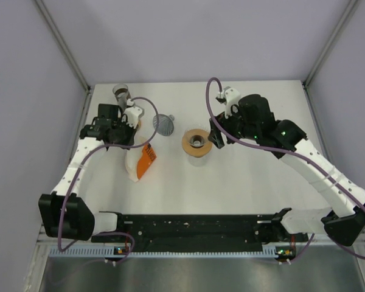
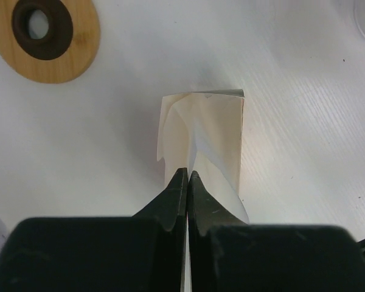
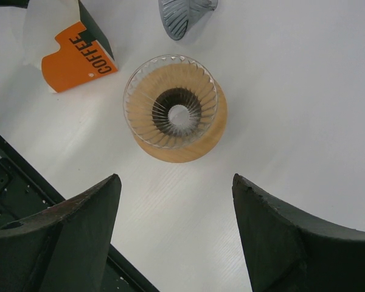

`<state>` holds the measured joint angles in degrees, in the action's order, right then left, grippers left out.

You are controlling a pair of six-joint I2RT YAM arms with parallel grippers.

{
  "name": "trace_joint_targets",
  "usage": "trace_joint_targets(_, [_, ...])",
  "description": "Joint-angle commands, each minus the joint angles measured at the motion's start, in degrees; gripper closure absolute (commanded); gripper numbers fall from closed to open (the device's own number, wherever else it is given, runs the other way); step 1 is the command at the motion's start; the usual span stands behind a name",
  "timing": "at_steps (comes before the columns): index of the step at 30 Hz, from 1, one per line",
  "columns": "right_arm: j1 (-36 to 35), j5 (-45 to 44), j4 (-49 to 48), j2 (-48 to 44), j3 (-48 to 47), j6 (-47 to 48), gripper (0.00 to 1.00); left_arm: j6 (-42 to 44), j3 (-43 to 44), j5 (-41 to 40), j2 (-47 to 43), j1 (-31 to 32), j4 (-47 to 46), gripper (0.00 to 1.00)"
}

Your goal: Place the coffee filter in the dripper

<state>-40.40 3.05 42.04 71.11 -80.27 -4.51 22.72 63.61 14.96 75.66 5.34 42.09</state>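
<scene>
**A:** The left gripper is clamped on the filter. Its jaws are closed with no gap, and a fold of pale paper is caught right at the tips.

**B:** The paper runs straight out ahead of the fingers, its long axis in line with them. Is it free of the packet?

**A:** Can't tell. There's a sliver of orange at its right edge. From above, white paper lies right against the orange packet, so it may be only partly drawn out.

**B:** Where's the dripper?

**A:** It's off to that gripper's right, mid-table. The grey funnel stands roughly between the two, a touch farther back. That's the line that matters. The carry goes across to the right, and the near side of the funnel looks the safer way round.

**B:** The right gripper is nearer, though.

**A:** Much nearer. It hangs just above the dripper with its jaws spread wide and nothing in them. Its camera looks straight down the ribbed cone. But it has no filter.

**B:** So the left arm carries?

**A:** That's the likely call. It would lift, swing right, then turn the paper so it opens into the cone. The right gripper sits close to that path. It may have to give way, or it could steady the wooden base.
</scene>
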Motion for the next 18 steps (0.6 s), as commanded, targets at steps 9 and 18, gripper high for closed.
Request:
trace_joint_targets(9, [-3.53,-5.14,-2.74,-0.10,-9.98,-6.38,0.26,-22.52,14.61,-6.79,-12.54,-0.07,5.21,1.00])
trace_joint_targets(18, [-22.59,-17.81,-24.35,9.73,-13.50,-7.71,0.23,-41.25,18.56,-2.41,-14.05,-0.16,5.11,1.00])
